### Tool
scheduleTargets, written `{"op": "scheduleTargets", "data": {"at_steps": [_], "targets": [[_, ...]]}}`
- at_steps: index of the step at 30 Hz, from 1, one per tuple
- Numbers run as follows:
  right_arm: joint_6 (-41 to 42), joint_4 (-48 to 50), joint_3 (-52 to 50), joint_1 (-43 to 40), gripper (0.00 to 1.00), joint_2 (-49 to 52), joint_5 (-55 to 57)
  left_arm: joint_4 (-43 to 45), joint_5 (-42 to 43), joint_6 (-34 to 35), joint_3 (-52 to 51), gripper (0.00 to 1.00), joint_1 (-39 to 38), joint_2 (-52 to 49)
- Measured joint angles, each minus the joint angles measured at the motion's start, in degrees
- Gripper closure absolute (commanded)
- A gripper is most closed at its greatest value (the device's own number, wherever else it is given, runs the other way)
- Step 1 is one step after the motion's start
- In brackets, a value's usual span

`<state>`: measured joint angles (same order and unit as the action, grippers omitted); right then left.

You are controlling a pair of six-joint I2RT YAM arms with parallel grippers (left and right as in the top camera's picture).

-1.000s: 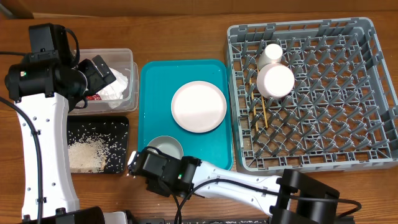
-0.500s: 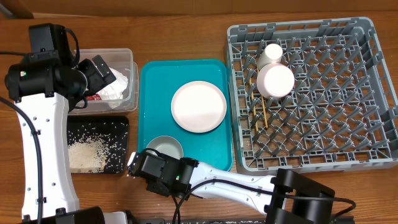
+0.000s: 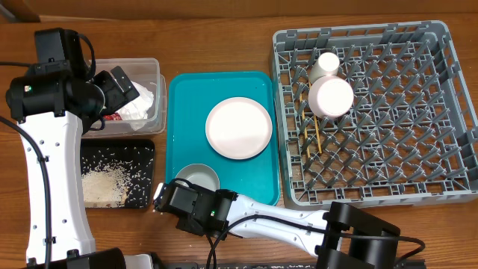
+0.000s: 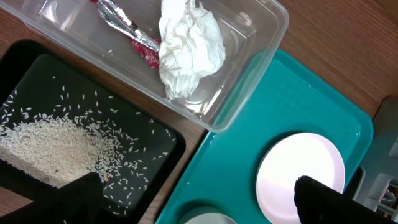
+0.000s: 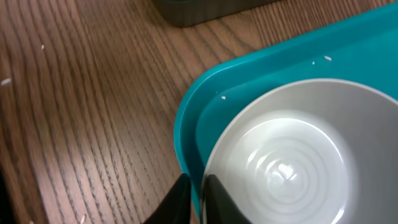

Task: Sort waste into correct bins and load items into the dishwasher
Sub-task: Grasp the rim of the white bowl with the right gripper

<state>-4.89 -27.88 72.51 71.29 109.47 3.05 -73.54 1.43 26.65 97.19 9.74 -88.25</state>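
Note:
My left gripper (image 4: 202,211) is open and empty, high over the clear tub (image 4: 261,74), which holds the white tissue (image 4: 189,46) and the red-and-white wrapper (image 4: 127,31). Rice (image 4: 56,146) lies in the black tray (image 4: 161,143). My right gripper (image 5: 199,196) is shut to a thin gap at the left rim of the whitish bowl (image 5: 292,162), over the teal tray's corner (image 5: 186,124). A pale plate (image 3: 238,127) lies on the teal tray. The grey rack (image 3: 388,149) holds a white cup (image 3: 326,66), a round pale dish (image 3: 330,97) and chopsticks (image 3: 315,138).
The teal tray (image 3: 179,112) lies between the two bins and the rack. Bare wooden table (image 5: 81,93) lies left of the bowl. A few stray rice grains (image 5: 5,81) lie on the wood. The right arm (image 3: 284,220) stretches along the table's front edge.
The right arm has shifted very slightly by the bowl. The left arm has not moved.

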Motion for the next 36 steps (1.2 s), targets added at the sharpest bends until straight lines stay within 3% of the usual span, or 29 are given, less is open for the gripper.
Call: {"op": "scheduleTargets", "data": {"at_steps": [11, 15, 36], "targets": [[0.0, 0.2, 0.0, 0.0, 0.96, 0.0, 0.2, 0.0, 0.0, 0.0, 0.0, 0.00, 0.0, 0.0], [0.1, -0.2, 0.0, 0.0, 0.87, 0.0, 0.1, 0.0, 0.0, 0.0, 0.0, 0.00, 0.0, 0.0], [0.1, 0.3, 0.0, 0.0, 0.96, 0.8, 0.7, 0.0, 0.0, 0.0, 0.0, 0.00, 0.0, 0.0]]}}
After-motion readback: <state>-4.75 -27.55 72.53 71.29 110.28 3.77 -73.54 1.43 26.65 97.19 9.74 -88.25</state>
